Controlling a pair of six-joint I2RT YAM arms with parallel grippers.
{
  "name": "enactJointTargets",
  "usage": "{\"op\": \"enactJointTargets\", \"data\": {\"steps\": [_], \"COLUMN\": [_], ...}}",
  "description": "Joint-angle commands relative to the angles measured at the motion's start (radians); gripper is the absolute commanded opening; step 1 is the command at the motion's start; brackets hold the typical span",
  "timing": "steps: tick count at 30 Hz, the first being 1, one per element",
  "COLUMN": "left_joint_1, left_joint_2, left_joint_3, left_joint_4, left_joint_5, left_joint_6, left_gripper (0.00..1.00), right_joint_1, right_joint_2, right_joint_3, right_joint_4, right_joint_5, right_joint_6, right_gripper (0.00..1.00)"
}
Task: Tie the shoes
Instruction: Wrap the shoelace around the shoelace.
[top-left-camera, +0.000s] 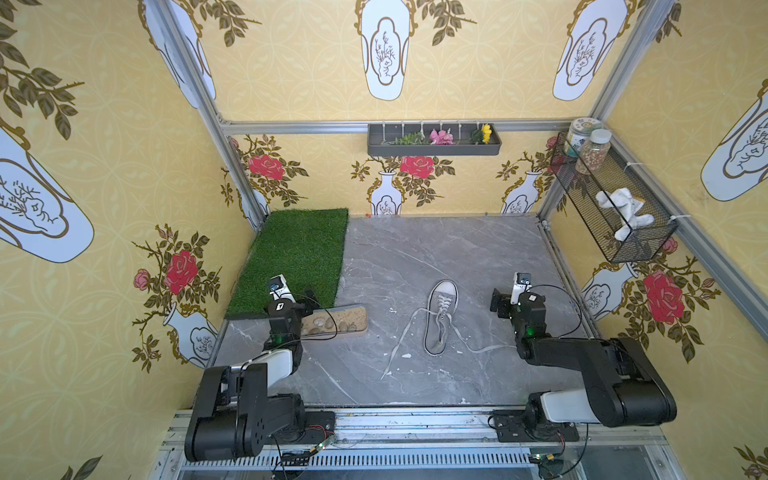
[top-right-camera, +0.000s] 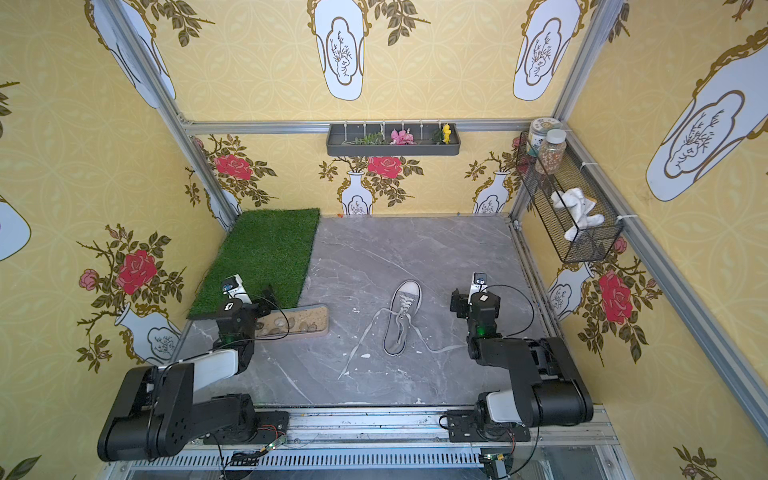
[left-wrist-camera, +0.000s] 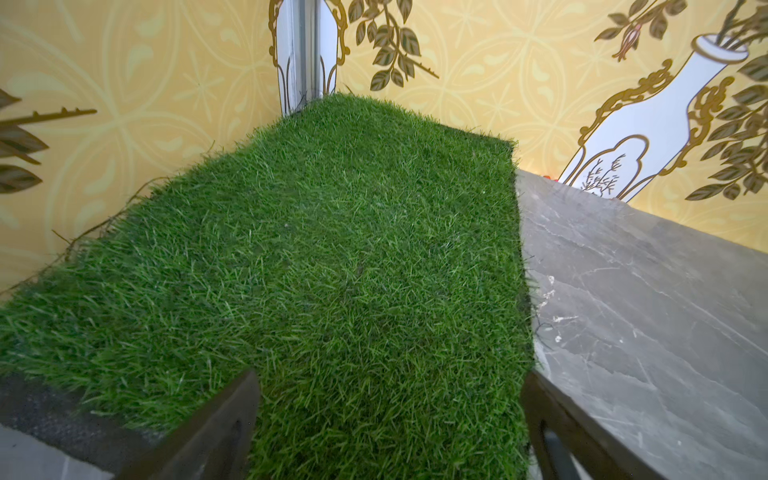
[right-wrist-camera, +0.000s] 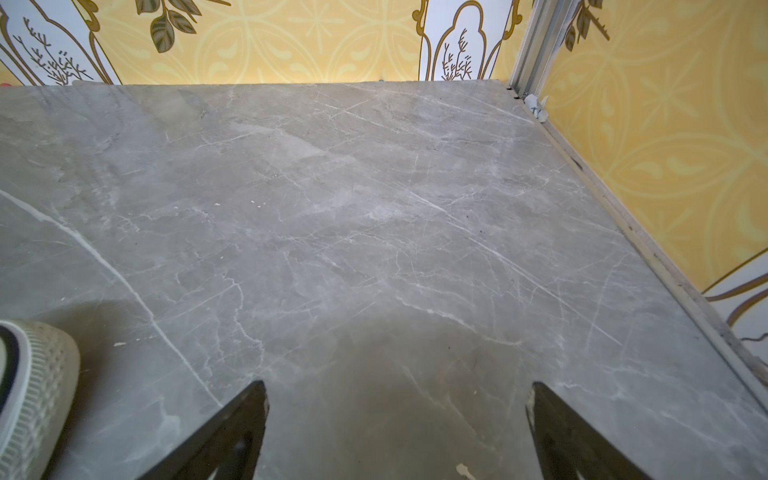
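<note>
**Bimanual cell, seen from above and from both wrists.**

- **Left gripper**: jaws spread wide with nothing between them, poised above the near edge of the green grass mat.
- **Right gripper**: jaws likewise spread wide and empty, with bare grey marble tabletop below and ahead.
- **Grey sneaker**: flat on the marble between the two grippers, nearer the right one yet apart from both and untouched by either. Toe pointing the same way as the grippers, heel back toward the arm bases.
- **White toe cap**: just inside the right wrist view, off to that gripper's left, clear of its dark fingers.
- **Laces**: untied and slack on the tabletop. One end trailing out on the left gripper's side and back toward the bases. The other end running toward the right arm and stopping close by its forearm.
- **Tan tray of pebbles**: just beside the left gripper, between it and the sneaker, apart from the shoe.
</note>
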Motion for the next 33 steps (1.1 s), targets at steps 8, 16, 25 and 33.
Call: {"op": "enactJointTargets", "data": {"steps": [8, 16, 25, 33], "left_joint_1": [0.003, -0.302, -0.636, -0.771], "left_joint_2": [-0.305, -0.113, 0.150, 0.382], "left_joint_3": [0.144, 0.280, 0.438, 0.596], "left_joint_4": [-0.409, -0.499, -0.739, -0.981], "left_joint_5": [0.175, 0.359, 0.389, 0.261], "left_joint_6": [-0.387, -0.518, -0.400, -0.319], "left_gripper": [1.00, 0.93, 0.87, 0.73], "right_joint_1": [0.069, 0.321, 0.608, 0.408], "right_joint_2": [-0.235, -0.234, -0.132, -0.163], "right_joint_3": [0.436, 0.551, 0.592, 0.461], "right_joint_4": [-0.900, -1.233, -1.399, -1.349], "right_joint_5": [-0.070, -0.341, -0.184, -0.231], "right_joint_6": [0.257, 0.381, 0.462, 0.492], "right_gripper": [0.97, 0.97, 0.96, 0.87]}}
